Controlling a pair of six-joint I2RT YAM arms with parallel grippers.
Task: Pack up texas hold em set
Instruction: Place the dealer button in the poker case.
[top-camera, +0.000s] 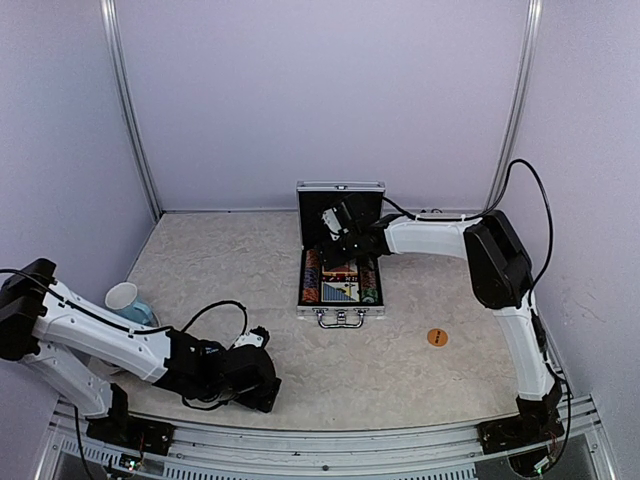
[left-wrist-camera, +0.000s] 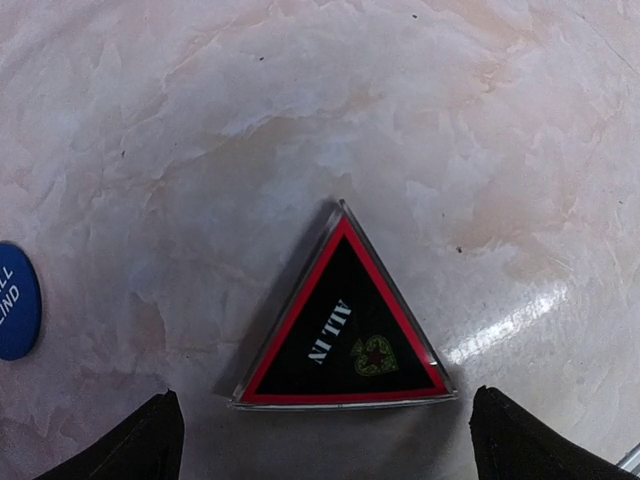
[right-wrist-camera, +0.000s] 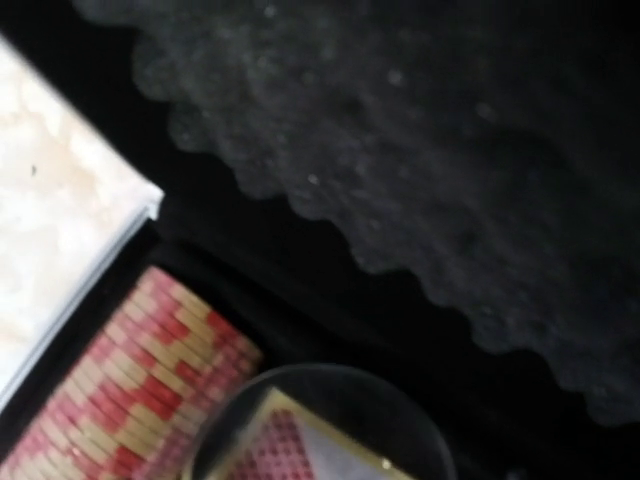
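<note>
The silver briefcase (top-camera: 340, 313) lies open at mid table, its lid (top-camera: 340, 187) upright, with chip rows and a card deck (top-camera: 339, 290) inside. My right gripper (top-camera: 333, 236) hangs over the case's back part; its fingers do not show in its wrist view. That view shows a red-and-cream chip row (right-wrist-camera: 130, 390), black wavy lining (right-wrist-camera: 450, 150) and a clear round disc (right-wrist-camera: 320, 425) over a red-backed deck. My left gripper (left-wrist-camera: 335, 445) is open and low, its fingertips (left-wrist-camera: 150, 440) on either side of the base of the dark "ALL IN" triangle marker (left-wrist-camera: 345, 330), not touching it.
A blue button (left-wrist-camera: 15, 300) lies left of the triangle. An orange button (top-camera: 437, 337) lies right of the case. A pale cup (top-camera: 123, 298) stands at the left edge by my left arm. Walls close in the table on three sides.
</note>
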